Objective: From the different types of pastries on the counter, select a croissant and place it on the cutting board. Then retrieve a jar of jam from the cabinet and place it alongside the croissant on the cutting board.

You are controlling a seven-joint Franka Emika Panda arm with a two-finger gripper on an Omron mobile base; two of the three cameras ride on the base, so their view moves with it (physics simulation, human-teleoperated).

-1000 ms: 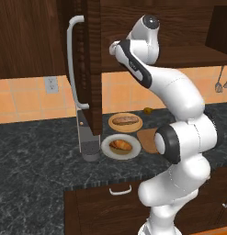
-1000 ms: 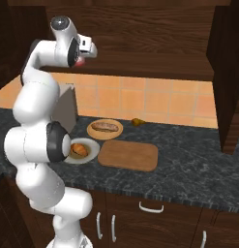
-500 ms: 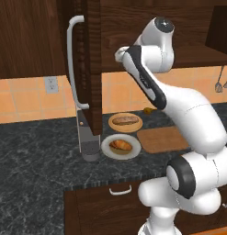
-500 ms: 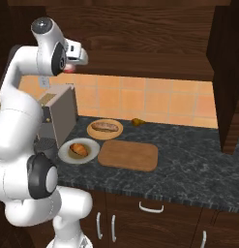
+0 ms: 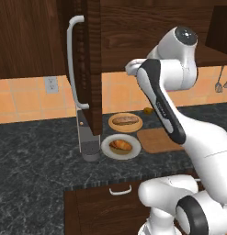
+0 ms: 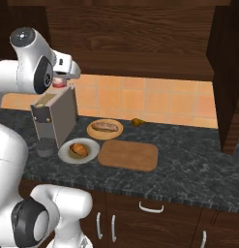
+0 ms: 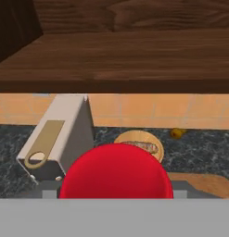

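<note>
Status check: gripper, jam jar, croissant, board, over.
Gripper shut on jar of jam, high above counter. Croissant on pale plate, not on cutting board. Grey appliance below hand; open cabinet door close by.

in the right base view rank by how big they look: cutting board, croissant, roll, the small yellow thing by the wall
1. Cutting board, clearly the largest.
2. Roll, longer than the croissant.
3. Croissant, shorter, though slightly nearer the camera.
4. Small yellow thing, the smallest; it sits farthest back, which shrinks it further.
</note>
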